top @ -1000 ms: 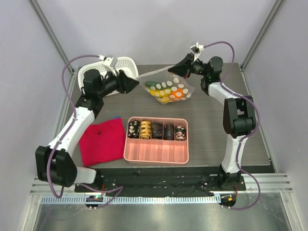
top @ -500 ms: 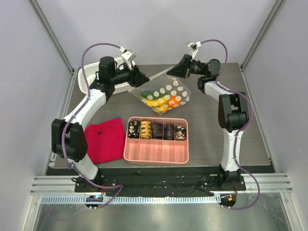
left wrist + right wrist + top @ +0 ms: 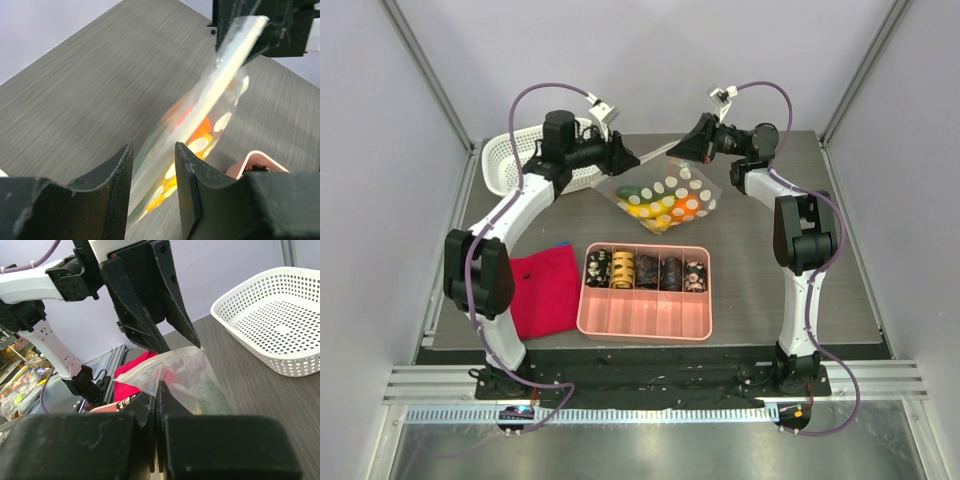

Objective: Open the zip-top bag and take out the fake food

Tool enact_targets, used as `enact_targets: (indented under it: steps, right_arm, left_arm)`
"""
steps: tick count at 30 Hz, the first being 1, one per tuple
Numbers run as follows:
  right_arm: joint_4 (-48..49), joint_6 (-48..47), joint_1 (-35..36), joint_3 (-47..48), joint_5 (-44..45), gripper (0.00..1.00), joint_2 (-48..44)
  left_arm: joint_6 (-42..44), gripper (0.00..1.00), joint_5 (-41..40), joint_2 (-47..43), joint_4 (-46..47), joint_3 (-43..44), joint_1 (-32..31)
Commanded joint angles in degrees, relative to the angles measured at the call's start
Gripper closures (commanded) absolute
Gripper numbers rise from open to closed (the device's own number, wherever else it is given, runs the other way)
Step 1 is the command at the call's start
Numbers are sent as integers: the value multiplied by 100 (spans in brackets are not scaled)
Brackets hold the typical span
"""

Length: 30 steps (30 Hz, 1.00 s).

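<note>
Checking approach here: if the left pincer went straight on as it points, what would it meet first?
The zip-top bag, whose top edge runs between the left pincer's open fingers; farther along, seemingly the right pincer.

Spotted zip-top bag (image 3: 672, 188), raised, fake food (image 3: 645, 208) inside

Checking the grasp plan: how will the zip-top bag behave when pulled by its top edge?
Likely floppy: the zip-top bag sags below the right pincer shut on its top edge. Probably bottom-heavy: the fake food pools at its low end. The glossy film may slip through the open left pincer.
</note>
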Motion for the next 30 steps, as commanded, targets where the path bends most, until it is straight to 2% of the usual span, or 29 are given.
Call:
enact_targets:
  steps: [1,8,15,17,18,19,20,22,23,24,25,26,27,29,30]
  right_arm:
    - [2119,104,39,204,-8,99,-287]
    - [2119,131,74,195,-17,99,-286]
    - [2032,184,118,283,71,99,-287]
    - [1778,175,118,327,80,99,-260]
    - [1628,70,118,353,123,99,-251]
    - [1383,-87,110,362,133,99,-269]
    - [824,-254,101,327,133,99,-295]
    - [41,-1131,66,213,386,99,-497]
    - [-1365,-1657,74,161,501,99,-637]
    - [-2484,-3559,74,143,989,99,-943]
    - [-3966,-4674,109,282,1473,98,-1102]
    - [-6782,-5808,188,884,1921,98,-1165]
    - [-7385,-6254,302,1098,2204,99,-1139]
    - [-7523,-5803,285,1188,2293,99,-1034]
    - [-7670,-5802,329,1215,2504,92,-1051]
  left_arm:
    - [135,62,-119,150,-118,476,-4]
    - [179,67,-216,405,-294,687,5]
    - [170,67,355,756,-522,907,-127]
    - [144,72,591,844,-619,933,-145]
    - [48,87,619,853,-610,916,-145]
    - [-5,96,576,836,-575,881,-145]
    - [-66,100,375,757,-531,828,-153]
    - [-312,100,277,652,-478,705,-136]
    - [-426,100,128,555,-452,679,-136]
    - [-575,100,14,511,-452,661,-136]
    - [-785,100,-66,476,-469,661,-136]
    - [-935,100,-136,441,-504,652,-136]
    - [-1085,100,-328,353,-478,609,-136]
    - [-1498,100,-461,265,-470,547,-136]
    - [-1630,100,-575,177,-382,416,-136]
